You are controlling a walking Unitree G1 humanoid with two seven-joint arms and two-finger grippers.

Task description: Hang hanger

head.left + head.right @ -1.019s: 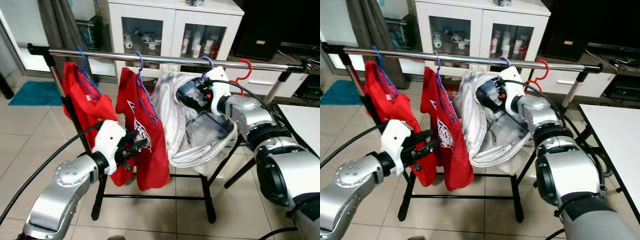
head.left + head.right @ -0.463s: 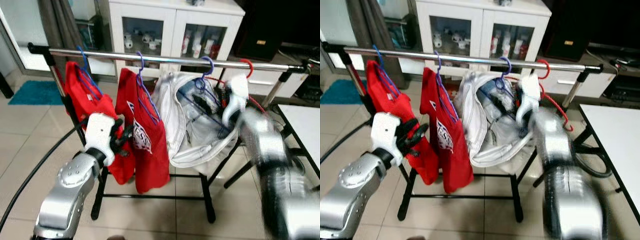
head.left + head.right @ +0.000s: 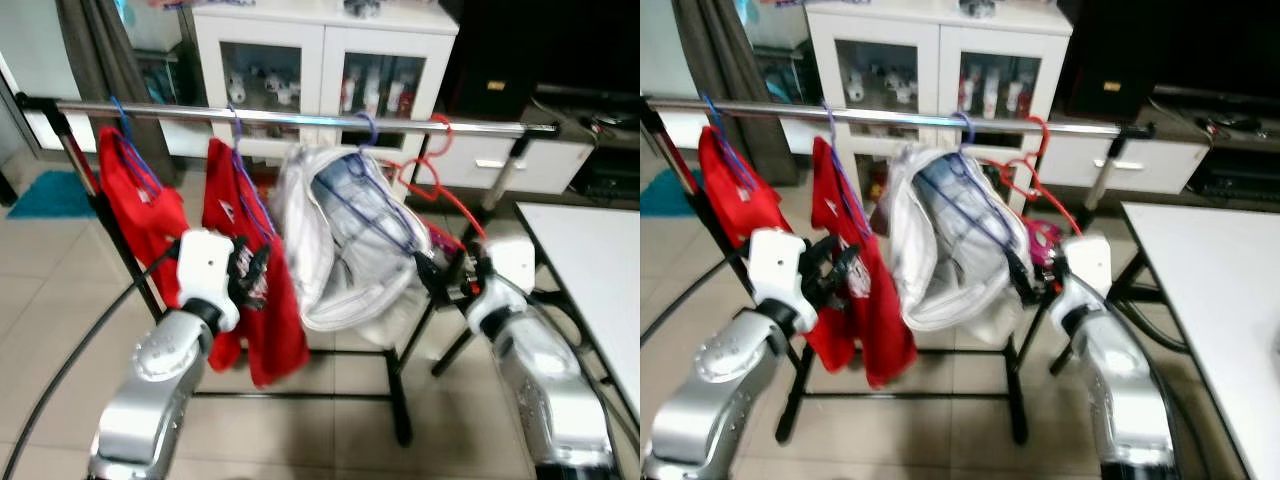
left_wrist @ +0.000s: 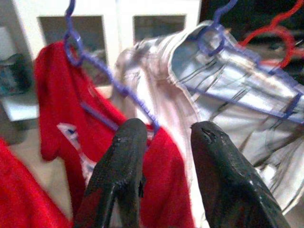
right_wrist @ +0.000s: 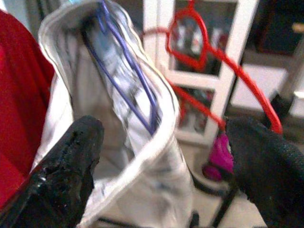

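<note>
Nearest the camera, the left gripper point(image 3: 250, 275) sat spread open and empty right in front of the middle red shirt point(image 3: 245, 250). The right gripper point(image 3: 440, 283) was open too, holding nothing, low beside the white jacket point(image 3: 340, 240). That jacket's purple hanger point(image 3: 365, 195) was hooked on the metal rail point(image 3: 290, 118), up and off to the left of the right gripper. A bare red hanger point(image 3: 430, 165) hung just beside it. White cabinet point(image 3: 320, 60) stood behind.

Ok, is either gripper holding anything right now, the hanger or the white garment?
Nothing is held. The right gripper is open, off the white garment, whose purple hanger hangs on the rail. The left gripper is open by the red shirt.
</note>
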